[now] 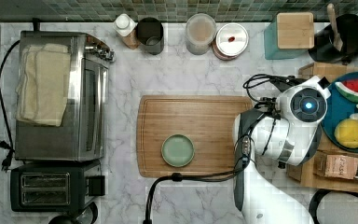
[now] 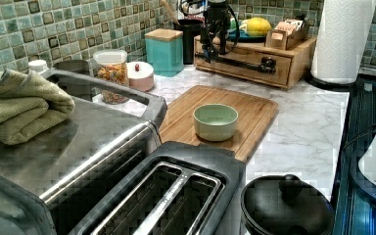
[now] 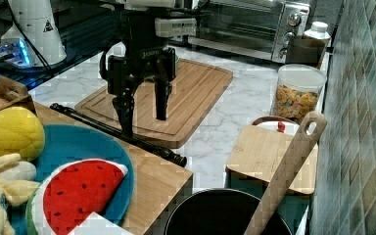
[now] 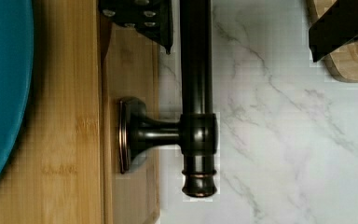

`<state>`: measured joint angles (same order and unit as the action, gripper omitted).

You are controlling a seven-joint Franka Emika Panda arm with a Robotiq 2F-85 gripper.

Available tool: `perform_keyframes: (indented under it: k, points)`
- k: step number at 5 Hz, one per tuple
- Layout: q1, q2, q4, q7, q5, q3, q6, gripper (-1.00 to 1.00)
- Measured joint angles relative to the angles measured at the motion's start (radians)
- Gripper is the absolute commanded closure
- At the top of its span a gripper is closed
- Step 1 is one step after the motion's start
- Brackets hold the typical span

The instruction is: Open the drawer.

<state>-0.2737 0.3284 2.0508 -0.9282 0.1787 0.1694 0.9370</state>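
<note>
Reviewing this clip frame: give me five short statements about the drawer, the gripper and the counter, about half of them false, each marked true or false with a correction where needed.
1. The gripper is open, one finger on each side of the black bar handle. True.
2. The drawer is pulled far out, showing its bottom. False: its front still sits about flush with the wooden unit.
3. A green bowl rests on the cutting board. True.
4. The bowl holds a lemon. False: it looks empty.
5. A blue plate with a watermelon slice sits on top of the wooden unit. True.
</note>
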Motion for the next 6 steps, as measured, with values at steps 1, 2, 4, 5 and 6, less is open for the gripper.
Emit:
perform_keyframes:
  k: [1,2,4,5,6]
  points:
    - [-0.001,0.031,-0.010,0.000,0.000,0.004,-0.005,-1.00]
    - [-0.001,0.065,-0.010,0.000,-0.021,0.005,-0.005,-1.00]
    - [-0.011,0.107,-0.002,0.000,-0.021,0.006,0.034,-1.00]
    - [-0.011,0.124,-0.006,0.000,-0.019,0.006,0.034,-1.00]
    - [-0.011,0.127,-0.008,0.000,-0.020,0.006,0.034,-1.00]
